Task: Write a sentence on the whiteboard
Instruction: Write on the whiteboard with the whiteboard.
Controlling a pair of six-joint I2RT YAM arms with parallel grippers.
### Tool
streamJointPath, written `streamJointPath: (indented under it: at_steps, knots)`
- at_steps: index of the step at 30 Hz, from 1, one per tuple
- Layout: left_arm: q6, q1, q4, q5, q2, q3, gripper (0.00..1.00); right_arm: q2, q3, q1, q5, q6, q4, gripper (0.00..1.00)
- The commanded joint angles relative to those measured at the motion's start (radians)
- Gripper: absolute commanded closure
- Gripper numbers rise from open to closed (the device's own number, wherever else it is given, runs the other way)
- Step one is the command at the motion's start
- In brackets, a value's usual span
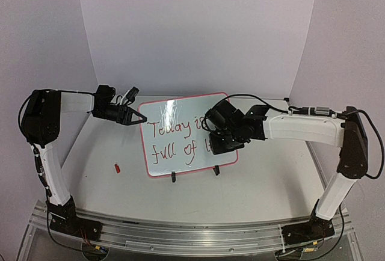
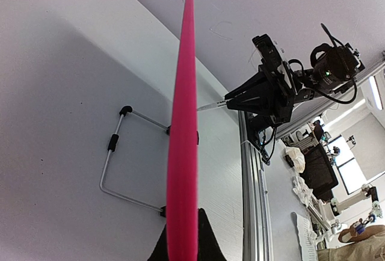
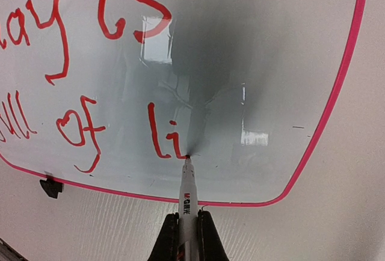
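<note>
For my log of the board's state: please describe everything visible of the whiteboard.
The whiteboard is glossy white, with a thin pink-red frame and rounded corners, standing on two black feet. Red handwriting reads "Today is full of li". The left gripper clamps its left edge; the marker in the right gripper touches its surface.

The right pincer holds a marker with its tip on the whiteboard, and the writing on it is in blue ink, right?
Not quite: the writing is red, not blue, as the right wrist view shows. The rest stands: the right pincer holds a marker with its tip on the whiteboard.
</note>
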Motion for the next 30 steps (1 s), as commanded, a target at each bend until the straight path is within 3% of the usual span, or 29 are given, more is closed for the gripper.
streamJointPath:
  at_steps: [1,13,20,30]
  knots:
    - [0.083,-0.029,-0.01,-0.106,0.031,0.002,1.0,-0.025,0.037,-0.008,0.045,-0.012,0.002,1.0]
    - [0.083,-0.03,-0.01,-0.104,0.036,0.003,1.0,-0.17,0.01,-0.008,-0.125,-0.006,0.003,1.0]
    - [0.083,-0.03,-0.007,-0.105,0.03,-0.002,1.0,-0.171,-0.007,-0.014,-0.028,-0.014,0.002,1.0]
    - [0.082,-0.029,-0.007,-0.101,0.029,0.001,1.0,-0.109,-0.001,-0.029,-0.002,0.002,0.002,1.0]
